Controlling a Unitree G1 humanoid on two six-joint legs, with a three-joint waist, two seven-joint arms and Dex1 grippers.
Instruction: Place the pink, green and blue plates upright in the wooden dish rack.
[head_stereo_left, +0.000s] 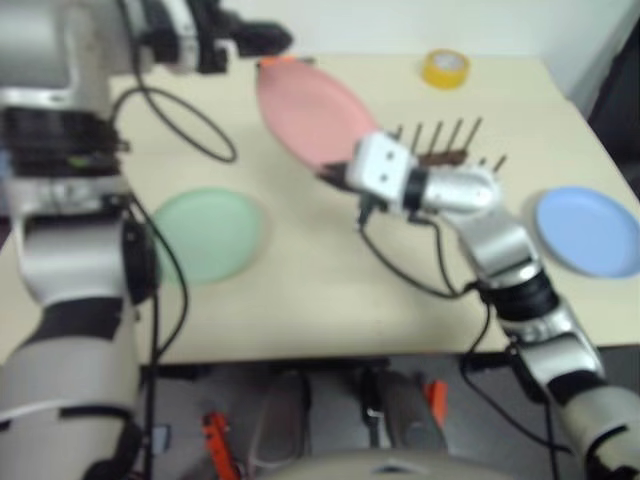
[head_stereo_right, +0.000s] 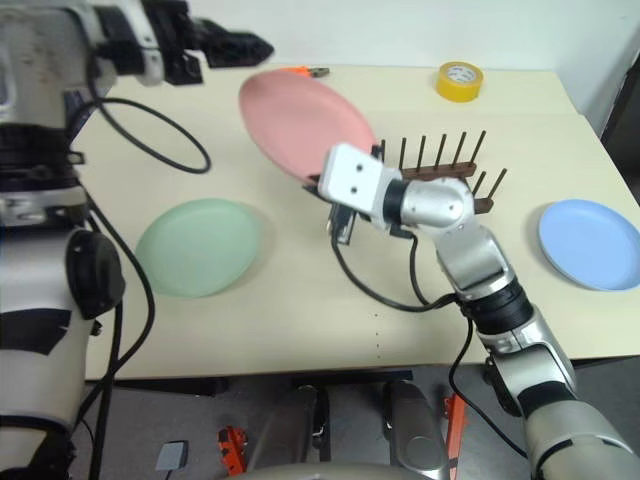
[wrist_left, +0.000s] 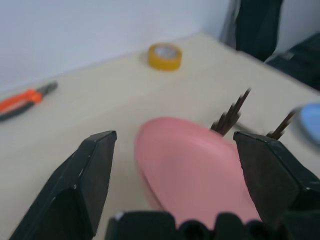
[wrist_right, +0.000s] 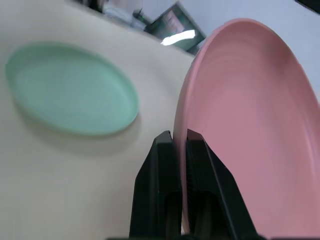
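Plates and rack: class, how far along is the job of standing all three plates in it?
Done: nothing; the rack holds no plate. In hand: the right gripper is shut on the pink plate's rim, holding it tilted beside the rack; the left gripper is open, clear of it. Left: green plate and blue plate, both flat on the table.

- The two eye views look forward and down from the head over the whole surface (head_stereo_right: 300, 300), and share the pink plate (head_stereo_right: 300, 125), the rack (head_stereo_right: 440, 175) and both arms.
- The left wrist view looks level along its gripper (wrist_left: 175, 160) from above the pink plate, towards the far wall.
- The right wrist view sits very near the pink plate's rim, with the green plate (wrist_right: 70, 90) beyond, as in the eye views.
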